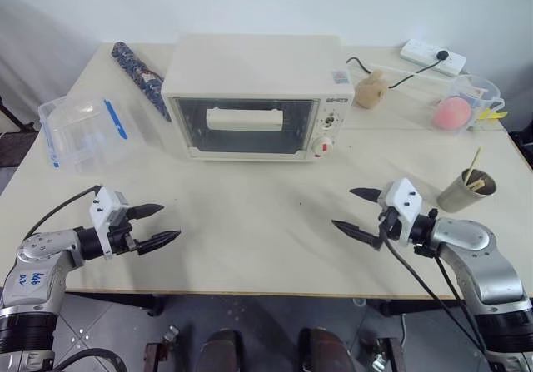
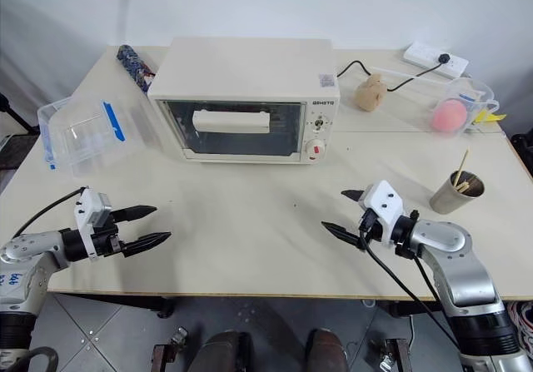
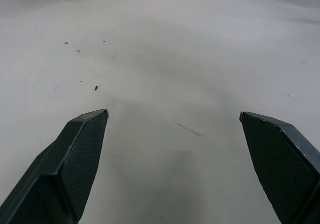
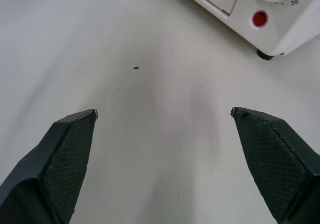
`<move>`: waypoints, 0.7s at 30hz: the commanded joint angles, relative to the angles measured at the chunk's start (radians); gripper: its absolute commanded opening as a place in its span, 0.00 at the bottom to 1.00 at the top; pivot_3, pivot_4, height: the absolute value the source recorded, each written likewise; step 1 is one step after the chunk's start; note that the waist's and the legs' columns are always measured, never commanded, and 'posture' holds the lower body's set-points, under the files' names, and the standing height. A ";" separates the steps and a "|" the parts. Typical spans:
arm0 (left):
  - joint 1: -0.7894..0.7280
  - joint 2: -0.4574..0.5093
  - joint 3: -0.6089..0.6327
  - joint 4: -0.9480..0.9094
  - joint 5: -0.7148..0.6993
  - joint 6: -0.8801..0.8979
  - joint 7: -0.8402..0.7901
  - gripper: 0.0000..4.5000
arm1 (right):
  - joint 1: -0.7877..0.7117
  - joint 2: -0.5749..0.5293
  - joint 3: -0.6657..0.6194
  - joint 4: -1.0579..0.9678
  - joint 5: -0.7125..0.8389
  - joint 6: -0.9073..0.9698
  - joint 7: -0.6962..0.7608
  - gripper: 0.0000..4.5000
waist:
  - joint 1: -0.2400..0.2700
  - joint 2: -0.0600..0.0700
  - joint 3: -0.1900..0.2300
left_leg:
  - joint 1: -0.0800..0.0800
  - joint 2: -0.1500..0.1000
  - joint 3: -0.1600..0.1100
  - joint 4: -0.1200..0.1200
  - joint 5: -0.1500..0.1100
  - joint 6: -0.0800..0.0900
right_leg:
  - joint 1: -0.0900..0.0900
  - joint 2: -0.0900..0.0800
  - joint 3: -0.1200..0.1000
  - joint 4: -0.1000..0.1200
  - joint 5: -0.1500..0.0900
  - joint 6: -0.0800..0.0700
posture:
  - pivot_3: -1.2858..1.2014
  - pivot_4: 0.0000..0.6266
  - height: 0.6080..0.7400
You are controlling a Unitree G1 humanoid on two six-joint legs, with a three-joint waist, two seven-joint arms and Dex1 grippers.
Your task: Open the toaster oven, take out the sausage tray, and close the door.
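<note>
A: Where is the toaster oven (image 1: 258, 97) to be found?

B: It is seen at twelve o'clock on the table (image 1: 250, 239), toward the far edge. The door (image 1: 250, 126) is shut, its long cream bar handle (image 1: 244, 120) lying level across the glass. A red-and-white knob (image 1: 323, 146) is set low on the control panel, at the oven's three o'clock side.

A: And the sausage tray?

B: It cannot be made out through the glass.

A: How are the claws held?

B: The left gripper (image 1: 158, 225) is spread wide with nothing between its fingers, at about eight o'clock over bare tabletop. The right gripper (image 1: 356, 212) is likewise spread wide and empty, at about four o'clock. Both are well apart from the oven. In the right wrist view the oven's lower corner, with a red lamp (image 4: 259, 18), is seen beyond the fingers (image 4: 65, 159).

A: What else is laid out?

B: A clear plastic box (image 1: 83, 131) with blue clips is placed at ten o'clock, a patterned folded umbrella (image 1: 140, 74) at eleven, a metal cup (image 1: 466, 190) holding sticks at three, and a power strip (image 1: 431, 56) at one o'clock.
</note>
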 commanded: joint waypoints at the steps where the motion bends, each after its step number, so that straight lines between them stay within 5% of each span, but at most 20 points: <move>1: 0.006 0.039 0.008 -0.026 0.025 -0.036 -0.008 0.99 | -0.013 -0.001 -0.001 -0.011 0.003 -0.014 0.004 1.00 | 0.000 0.000 0.000 | 0.000 0.000 0.000 0.000 0.000 0.000 | 0.000 0.000 0.000 0.000 0.000 0.000 | 0.52 0.24 1.00; 12: -0.016 0.055 0.073 -0.043 -0.035 0.053 0.042 0.99 | -0.125 0.051 0.035 -0.094 0.079 0.156 -0.013 1.00 | -0.001 0.000 0.000 | 0.000 0.000 0.000 0.000 0.000 0.000 | 0.000 0.000 0.000 0.000 0.000 0.000 | 0.52 0.24 1.00; 21: -0.071 0.057 0.187 -0.031 -0.149 0.144 0.052 0.99 | -0.403 0.171 0.114 0.020 0.083 0.225 -0.033 1.00 | -0.004 -0.001 0.000 | 0.000 0.000 0.000 0.000 0.000 -0.001 | -0.002 0.000 0.000 0.002 0.000 0.000 | 0.52 0.24 1.00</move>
